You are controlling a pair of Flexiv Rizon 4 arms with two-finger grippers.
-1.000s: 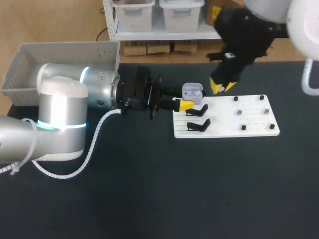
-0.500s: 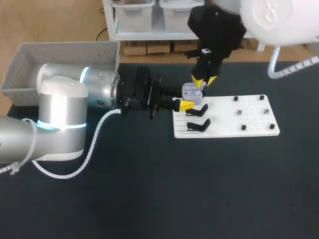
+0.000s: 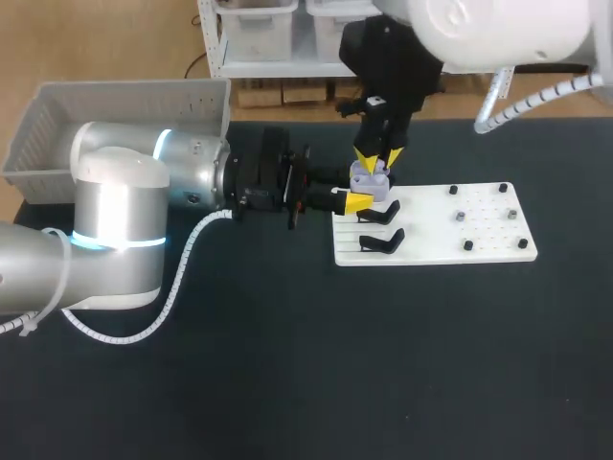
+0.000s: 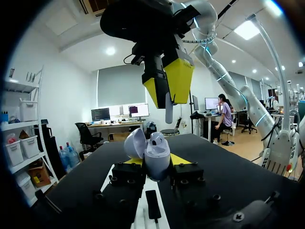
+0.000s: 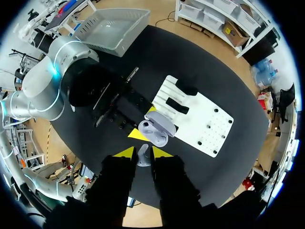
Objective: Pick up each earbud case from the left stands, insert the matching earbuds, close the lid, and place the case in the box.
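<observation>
The right arm (image 3: 479, 29) is cut off at the head view's upper edge, and its dark wrist hides part of what lies under the right claw (image 5: 143, 151). From above only one yellow tip of the left claw (image 4: 156, 161) shows; its other finger is behind the earbud case (image 4: 155, 153). The left wrist view is clearer: both tips press the case from two sides, its lid swung open, so the left claw has it firmly gripped. The right claw hangs directly over that case, fingers nearly together, pinching a white earbud (image 5: 143, 157). Whether a bud already sits inside the case is hard to make out.

On the dark table (image 3: 383, 364), the grey box (image 3: 124, 93) stands well back from the left claw, beside the left arm (image 3: 124, 192). A white board (image 3: 450, 244) lies under and ahead of the left claw, with two black stands (image 3: 381, 240) just beside its tip.
</observation>
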